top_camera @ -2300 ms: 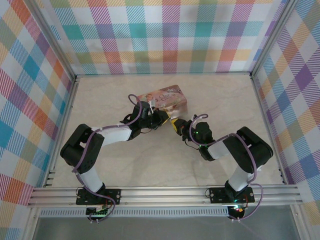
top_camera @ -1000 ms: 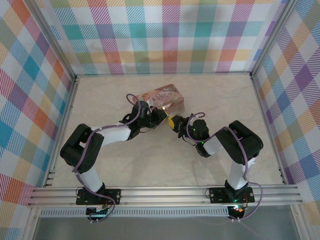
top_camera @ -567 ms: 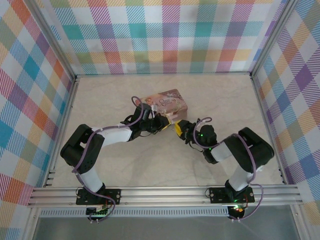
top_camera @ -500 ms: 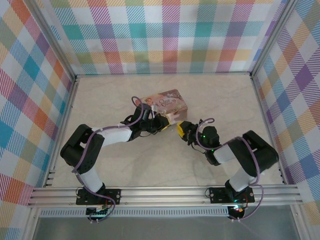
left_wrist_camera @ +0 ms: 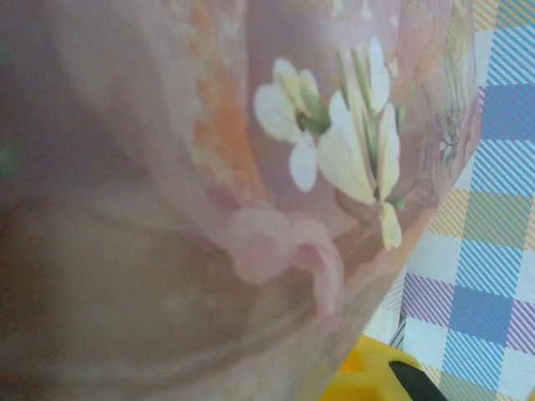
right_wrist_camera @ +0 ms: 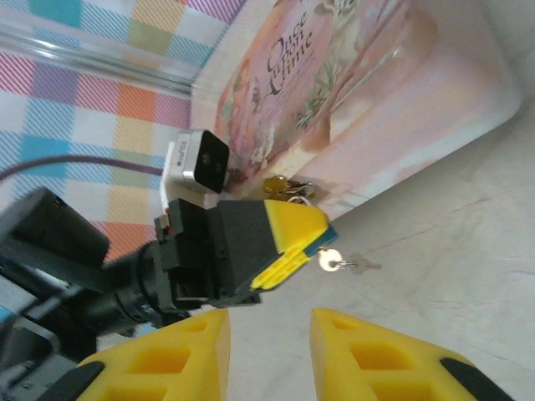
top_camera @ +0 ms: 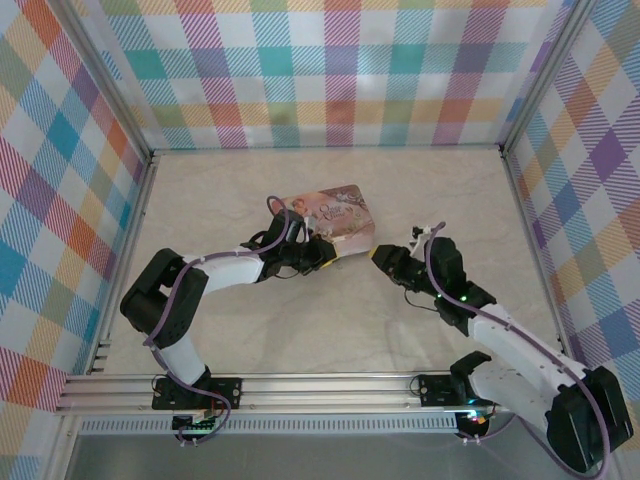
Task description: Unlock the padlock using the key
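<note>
In the right wrist view my left gripper (right_wrist_camera: 311, 236) is shut on the padlock (right_wrist_camera: 327, 237), of which just a bluish corner peeks out between the yellow fingers. The small silvery key (right_wrist_camera: 329, 261) hangs right under that corner, its round head toward me; I cannot tell whether it is seated in the lock. My right gripper (right_wrist_camera: 269, 351) is open, a short way back from the key, nothing between its fingers. From above, the left gripper (top_camera: 320, 254) sits against the pink tin's front edge and the right gripper (top_camera: 384, 258) lies to its right.
The flat pink picture-printed tin (top_camera: 335, 215) lies just behind both grippers; its flowered lid (left_wrist_camera: 251, 167) is pressed close to the left wrist camera. Small gold-coloured metal bits (right_wrist_camera: 280, 185) sit at the tin's side. Checked walls (top_camera: 330, 70) enclose the beige table (top_camera: 300, 330).
My right gripper has drawn back to the right, away from the left gripper, and its arm has swung out low and right. The left gripper and tin have shifted slightly.
</note>
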Available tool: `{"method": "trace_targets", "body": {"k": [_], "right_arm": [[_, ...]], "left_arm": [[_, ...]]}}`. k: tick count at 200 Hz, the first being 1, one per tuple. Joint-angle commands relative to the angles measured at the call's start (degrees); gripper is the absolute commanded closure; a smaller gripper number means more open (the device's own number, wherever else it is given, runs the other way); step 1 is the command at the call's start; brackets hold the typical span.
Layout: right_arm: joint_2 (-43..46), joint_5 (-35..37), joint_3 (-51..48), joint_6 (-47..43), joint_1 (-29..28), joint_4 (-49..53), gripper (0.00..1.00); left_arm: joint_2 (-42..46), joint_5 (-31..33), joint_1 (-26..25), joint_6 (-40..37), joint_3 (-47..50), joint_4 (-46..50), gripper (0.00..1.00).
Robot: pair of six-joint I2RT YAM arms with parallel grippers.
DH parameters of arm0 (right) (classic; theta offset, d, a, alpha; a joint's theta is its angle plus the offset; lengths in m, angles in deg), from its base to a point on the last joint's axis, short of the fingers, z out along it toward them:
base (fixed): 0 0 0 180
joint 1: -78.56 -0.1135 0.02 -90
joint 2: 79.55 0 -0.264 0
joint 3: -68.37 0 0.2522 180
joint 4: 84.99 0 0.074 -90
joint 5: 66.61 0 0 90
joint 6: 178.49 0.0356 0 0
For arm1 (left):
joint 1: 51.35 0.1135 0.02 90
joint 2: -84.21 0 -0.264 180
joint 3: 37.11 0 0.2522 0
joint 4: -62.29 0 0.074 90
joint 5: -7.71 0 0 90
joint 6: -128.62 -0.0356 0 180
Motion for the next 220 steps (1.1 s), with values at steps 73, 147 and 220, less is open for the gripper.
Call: {"method": "trace_targets", "body": {"k": [73, 147, 220], "right_arm": [[-11.4, 4.7, 13.9, -31.4, -7.9, 21.1, 0.62], [-23.2, 11.2, 19.4, -36.1, -14.9, 17.8, 0.58], [-30.7, 15.4, 23.8, -39.3, -15.9, 16.4, 0.58]], "left_arm": [[3.2, -4.9, -0.4, -1.2, -3.9, 4.1, 0.95], [3.3, -5.6, 0.0, -1.5, -4.6, 5.1, 0.94], [3.6, -6.5, 0.3, -1.6, -4.4, 5.2, 0.94]]}}
